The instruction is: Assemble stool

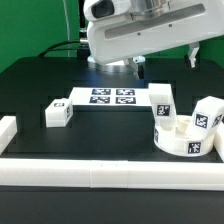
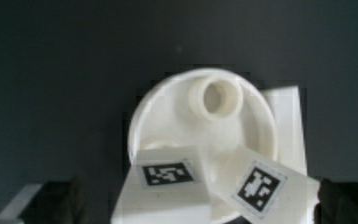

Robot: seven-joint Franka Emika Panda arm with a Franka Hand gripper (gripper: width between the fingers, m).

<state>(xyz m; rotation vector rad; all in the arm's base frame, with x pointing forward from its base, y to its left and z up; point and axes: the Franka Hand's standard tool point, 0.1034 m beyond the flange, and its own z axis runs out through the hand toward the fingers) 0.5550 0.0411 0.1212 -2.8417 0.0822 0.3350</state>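
The stool's round white seat [image 1: 183, 137] lies at the exterior view's right. A tagged leg [image 1: 208, 115] leans at its far edge. Another leg [image 1: 161, 100] stands to the right of it, and a third leg [image 1: 57, 113] lies at the left. My gripper [image 1: 165, 58] hangs high above the seat, open and empty. The wrist view looks straight down on the seat [image 2: 202, 135] and its hole [image 2: 217, 97]. A tagged leg [image 2: 265, 185] rests against its rim. The gripper [image 2: 197, 208] shows only dark fingertips [image 2: 51, 203] in the frame's corners, on either side of the seat.
The marker board [image 1: 110, 97] lies flat in the middle of the black table. A long white rail [image 1: 100, 172] runs along the front edge, and a short one [image 1: 7, 133] stands at the left. The robot's base [image 1: 110, 40] stands behind the board.
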